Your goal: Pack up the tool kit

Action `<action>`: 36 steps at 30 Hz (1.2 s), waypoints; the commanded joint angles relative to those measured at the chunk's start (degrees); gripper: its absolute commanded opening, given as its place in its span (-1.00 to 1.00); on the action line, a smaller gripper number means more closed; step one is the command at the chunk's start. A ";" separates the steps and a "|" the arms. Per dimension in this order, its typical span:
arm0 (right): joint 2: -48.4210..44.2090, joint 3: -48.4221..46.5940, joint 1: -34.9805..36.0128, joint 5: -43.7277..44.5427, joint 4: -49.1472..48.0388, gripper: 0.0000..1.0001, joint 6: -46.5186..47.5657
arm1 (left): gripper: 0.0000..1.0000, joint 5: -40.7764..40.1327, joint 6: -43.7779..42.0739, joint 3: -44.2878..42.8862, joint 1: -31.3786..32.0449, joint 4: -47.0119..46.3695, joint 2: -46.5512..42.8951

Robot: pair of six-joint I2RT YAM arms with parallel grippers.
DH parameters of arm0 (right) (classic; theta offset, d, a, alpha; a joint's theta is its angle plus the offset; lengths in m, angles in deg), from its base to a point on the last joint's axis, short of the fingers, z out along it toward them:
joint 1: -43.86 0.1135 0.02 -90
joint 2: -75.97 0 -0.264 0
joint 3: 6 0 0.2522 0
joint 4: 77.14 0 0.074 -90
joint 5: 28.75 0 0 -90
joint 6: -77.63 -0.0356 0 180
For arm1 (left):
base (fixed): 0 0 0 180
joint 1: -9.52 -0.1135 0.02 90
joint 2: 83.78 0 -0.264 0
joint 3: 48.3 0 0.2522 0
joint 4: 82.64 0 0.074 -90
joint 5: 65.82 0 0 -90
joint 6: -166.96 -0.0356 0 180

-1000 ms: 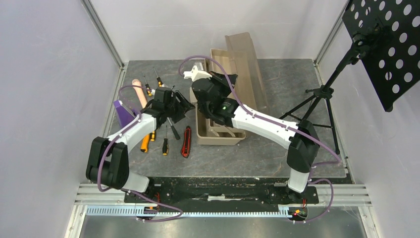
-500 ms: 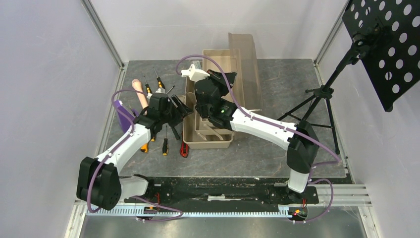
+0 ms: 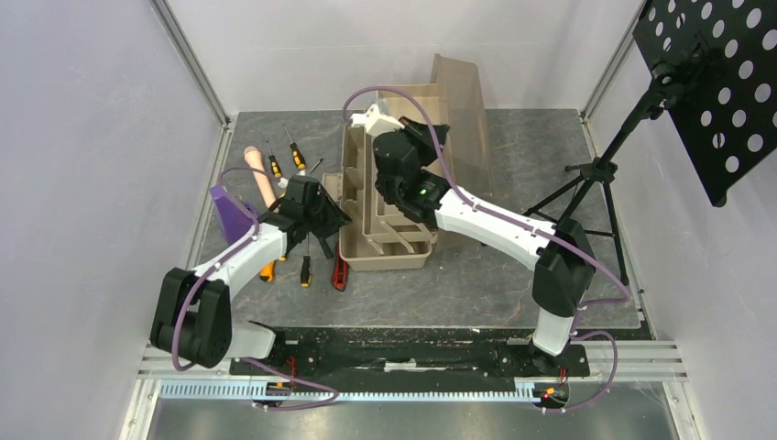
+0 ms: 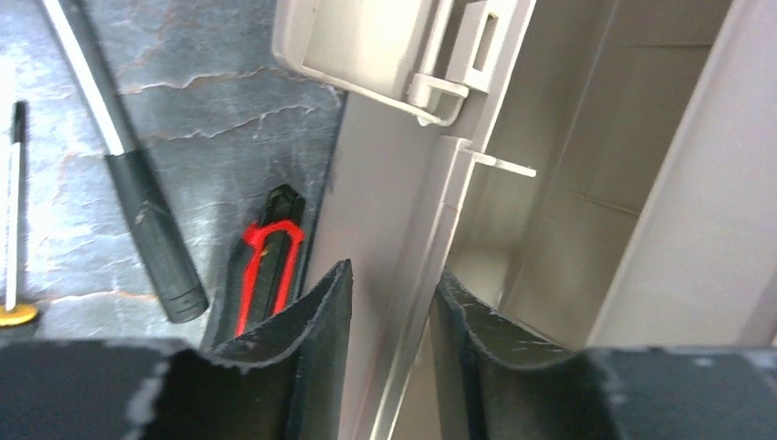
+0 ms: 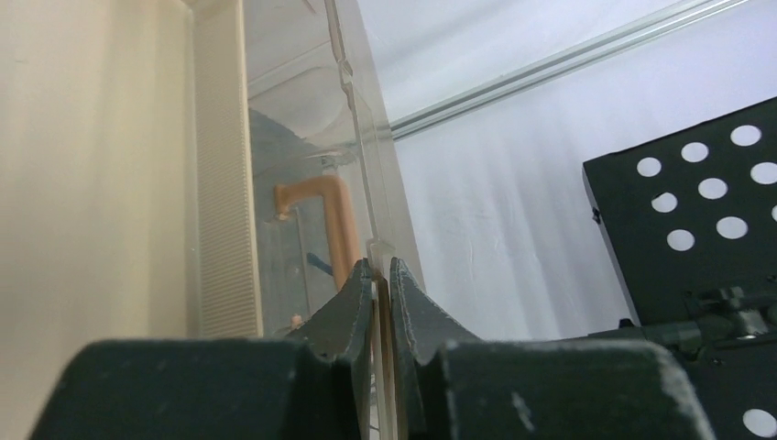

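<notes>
The tan toolbox [image 3: 359, 247] sits mid-table with its fold-out trays showing. Its translucent lid [image 3: 465, 96] stands raised at the back. My right gripper [image 3: 429, 136] is shut on the lid's edge [image 5: 377, 252]; the pinkish handle [image 5: 335, 225] shows through the lid. My left gripper [image 3: 335, 220] straddles the box's left wall [image 4: 403, 229], its jaws closing on it. The red-black utility knife [image 4: 270, 266] lies right beside that wall [image 3: 342, 273]. Orange-and-black screwdrivers [image 3: 295, 152] lie left of the box. I cannot make out a hammer.
A beige rod [image 3: 257, 174] and a purple block [image 3: 229, 209] lie at the far left. A black-handled tool [image 4: 151, 229] lies beside the knife. A black tripod [image 3: 596, 174] with a perforated panel [image 3: 719, 73] stands at the right.
The toolbox has slid left, up against the knife. The right gripper still holds the lid up. The left gripper has come down onto the box's left wall.
</notes>
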 commanded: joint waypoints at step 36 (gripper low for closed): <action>-2.93 8.42 -30.37 -40.99 7.02 -0.54 -36.90 | -0.96 -2.33 11.95 -13.80 1.22 -14.58 18.85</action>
